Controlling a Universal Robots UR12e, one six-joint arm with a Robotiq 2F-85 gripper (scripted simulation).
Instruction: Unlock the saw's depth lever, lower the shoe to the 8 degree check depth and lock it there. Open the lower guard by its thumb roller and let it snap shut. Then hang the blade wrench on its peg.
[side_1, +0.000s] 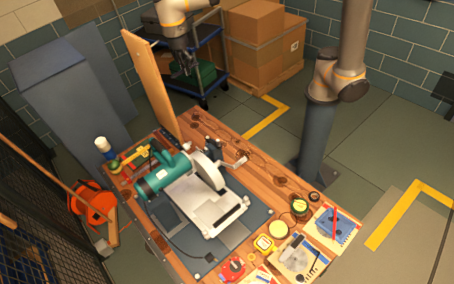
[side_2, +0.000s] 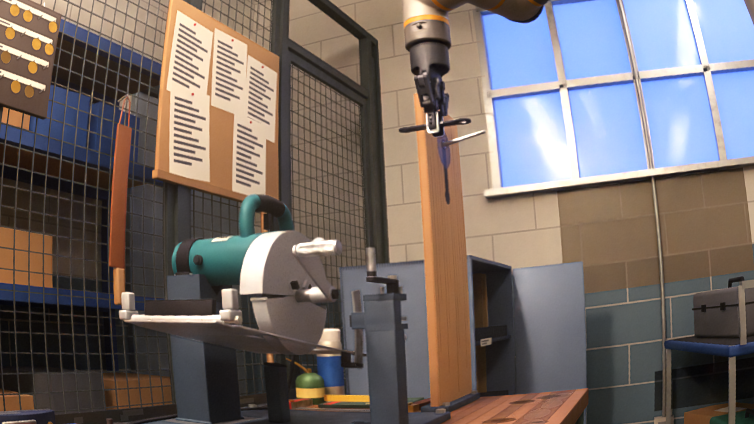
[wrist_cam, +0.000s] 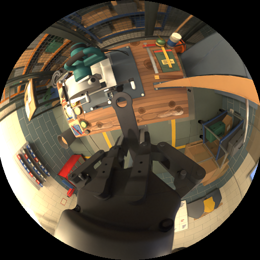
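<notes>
The dark flat blade wrench (side_2: 433, 124) (wrist_cam: 125, 112) lies level high above the bench, its ring end pointing away from my wrist. Just below and to its right a metal peg (side_2: 464, 138) sticks out of the tall upright wooden board (side_2: 442, 263) (side_1: 150, 82), above a blue wrench outline painted on the board. The teal circular saw (side_1: 185, 175) (side_2: 253, 263) (wrist_cam: 85, 72) sits on its stand at the bench's left end, far below. My gripper (side_2: 432, 113) (side_1: 186, 65) (wrist_cam: 132, 142) hangs by the top of the board, closed and holding the wrench.
The wooden workbench (side_1: 235, 200) carries the saw stand, a vise-like fixture (side_2: 382, 316) and small tools. The arm's pedestal (side_1: 320, 130) stands to the right. Stacked cardboard boxes (side_1: 262, 42) and a blue cart (side_1: 200, 65) stand behind the board.
</notes>
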